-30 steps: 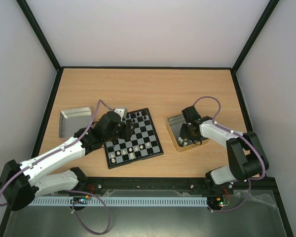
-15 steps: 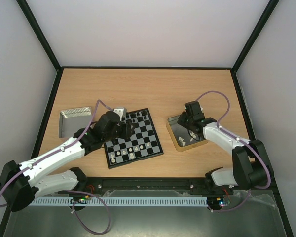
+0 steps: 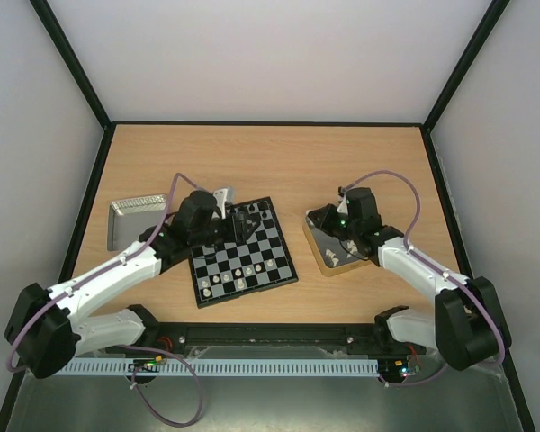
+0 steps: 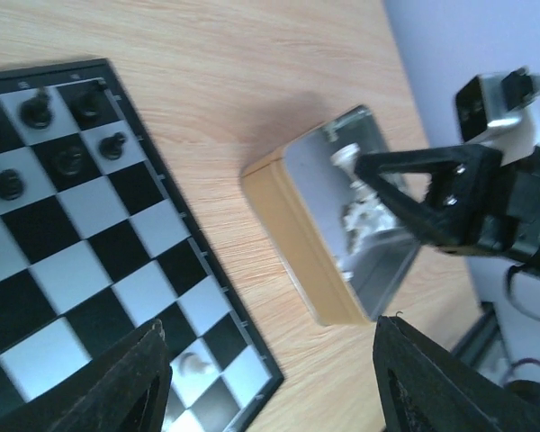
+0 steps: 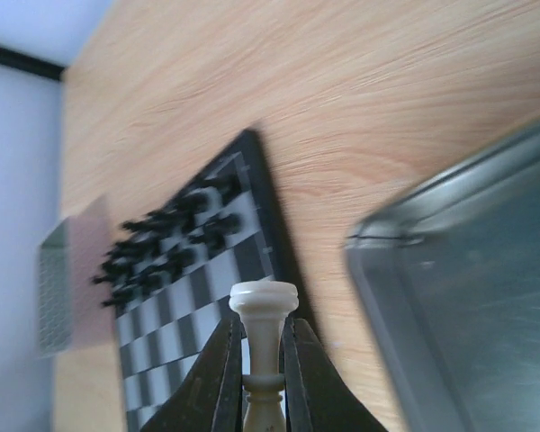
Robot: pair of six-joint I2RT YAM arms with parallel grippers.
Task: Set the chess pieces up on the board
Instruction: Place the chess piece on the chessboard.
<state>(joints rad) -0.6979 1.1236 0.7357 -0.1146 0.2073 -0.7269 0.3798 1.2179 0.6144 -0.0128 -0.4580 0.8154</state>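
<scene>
From above we cannot make out what the right end effector (image 3: 322, 217) holds. Its wrist view shows the jaws closed on a white piece (image 5: 264, 310). Our left end effector (image 4: 270, 326) hangs wide open and empty over the board (image 4: 63, 243), which lies on the table (image 3: 279, 162) left of the tray (image 4: 292, 243).

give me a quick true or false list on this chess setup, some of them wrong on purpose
1. The right jaws grip a white piece. True.
2. The left jaws grip a black piece. False: they are open and empty.
3. Black pieces stand on the board. True.
4. The gold-rimmed tray is empty. False: white pieces lie in it.
5. The silver tray lies right of the board. False: it lies left of it.
</scene>
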